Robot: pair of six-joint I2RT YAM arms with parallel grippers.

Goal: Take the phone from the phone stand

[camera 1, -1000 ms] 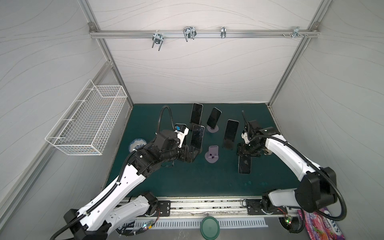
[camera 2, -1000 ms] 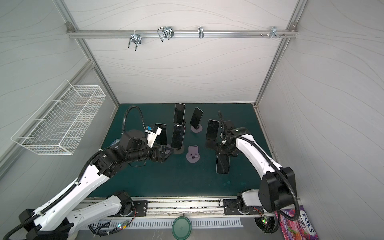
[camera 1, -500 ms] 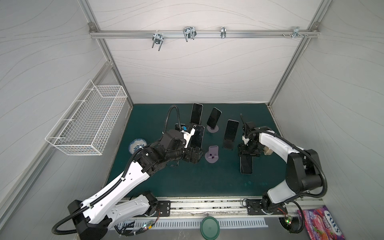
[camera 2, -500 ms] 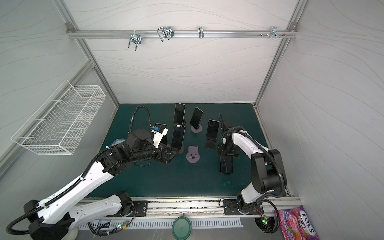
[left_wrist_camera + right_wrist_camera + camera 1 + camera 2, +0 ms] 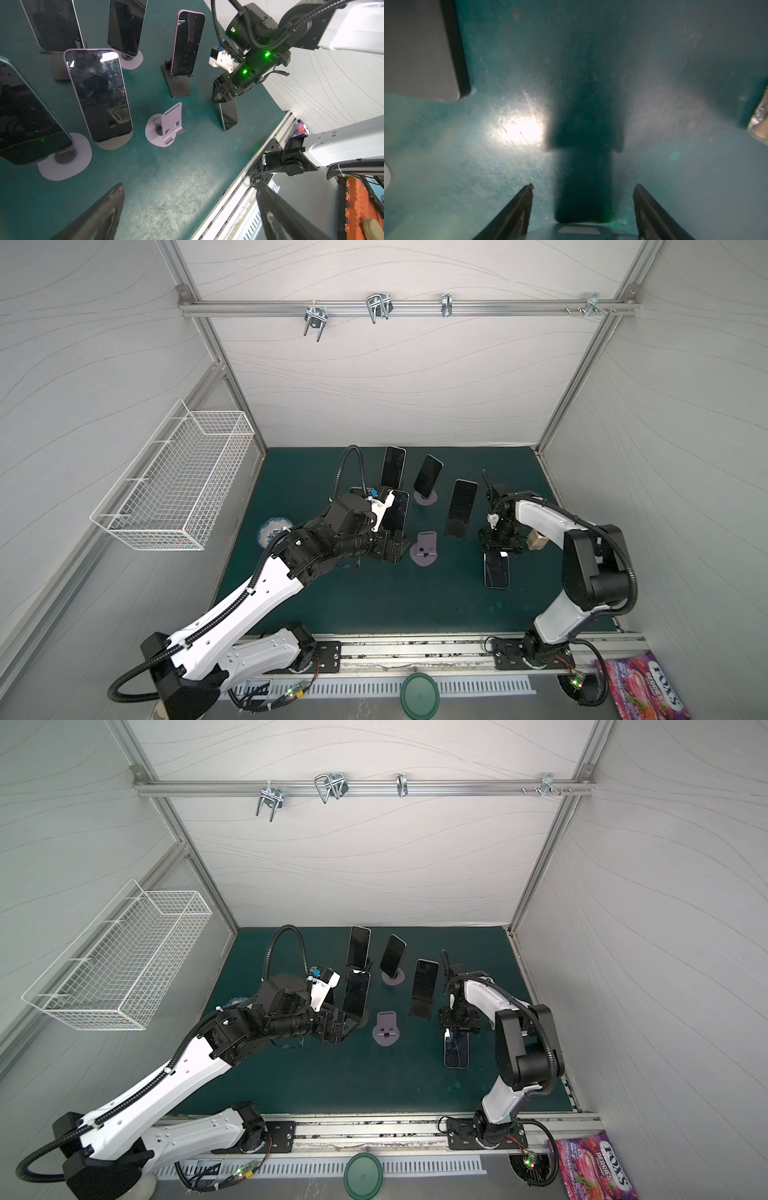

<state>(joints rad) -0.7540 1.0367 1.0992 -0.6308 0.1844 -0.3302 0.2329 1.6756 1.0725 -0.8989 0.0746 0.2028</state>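
The phone lies flat and screen up on the green mat, off the empty purple stand, which stands apart to its left in both top views; the right gripper sits low over the phone's far end, fingers clasping its two long edges; the left gripper hangs spread wide, holding nothing, just beside a propped phone on a dark stand.
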